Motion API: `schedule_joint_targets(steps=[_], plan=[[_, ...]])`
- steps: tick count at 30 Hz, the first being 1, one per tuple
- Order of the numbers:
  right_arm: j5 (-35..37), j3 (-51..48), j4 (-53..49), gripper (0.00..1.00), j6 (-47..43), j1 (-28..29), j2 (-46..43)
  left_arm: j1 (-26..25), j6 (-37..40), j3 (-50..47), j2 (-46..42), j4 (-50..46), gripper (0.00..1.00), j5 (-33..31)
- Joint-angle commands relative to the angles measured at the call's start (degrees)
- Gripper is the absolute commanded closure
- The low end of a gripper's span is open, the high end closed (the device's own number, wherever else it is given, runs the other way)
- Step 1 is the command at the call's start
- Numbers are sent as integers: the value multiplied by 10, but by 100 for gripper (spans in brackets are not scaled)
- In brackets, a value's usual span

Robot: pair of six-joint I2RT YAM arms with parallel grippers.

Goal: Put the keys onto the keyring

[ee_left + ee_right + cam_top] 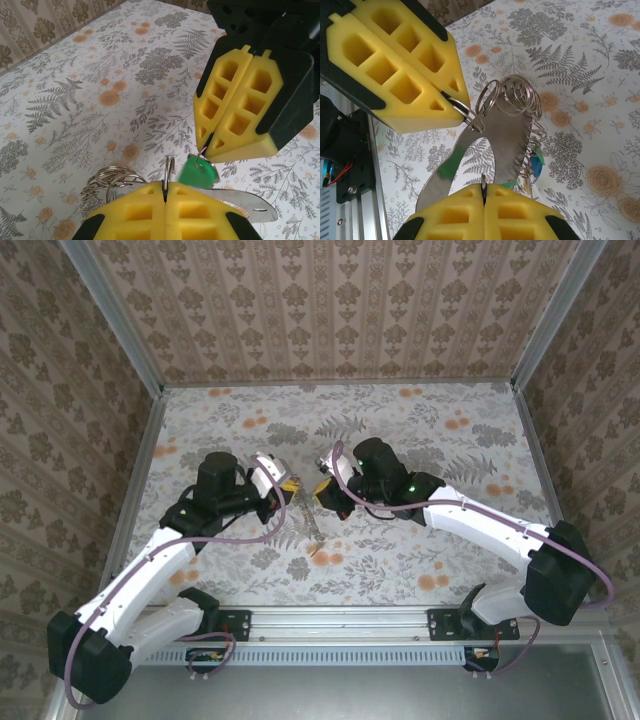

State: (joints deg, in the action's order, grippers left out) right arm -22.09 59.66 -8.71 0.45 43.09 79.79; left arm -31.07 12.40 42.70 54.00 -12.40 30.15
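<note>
While nose to nose above the table (75, 100), the left gripper (165, 189) pinches the keyring (169, 167), the right gripper (207, 145) the green key (197, 174).

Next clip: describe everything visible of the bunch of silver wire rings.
The bunch of silver wire rings is several thin metal loops crowded together like a coil, beside a flat curved metal strip. One outer loop stands upright, pinched between the left gripper's shut yellow foam pads. The bunch does not touch the floral table.
</note>
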Motion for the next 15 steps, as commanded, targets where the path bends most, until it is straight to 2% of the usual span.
schedule_joint_targets(steps=[1,15], plan=[[-30,24,17,100,5,5,-12,-7,-8,11,0,34,100,-1],[-22,45,20,100,13,10,-16,-14,-5,10,8,31,100,-3]])
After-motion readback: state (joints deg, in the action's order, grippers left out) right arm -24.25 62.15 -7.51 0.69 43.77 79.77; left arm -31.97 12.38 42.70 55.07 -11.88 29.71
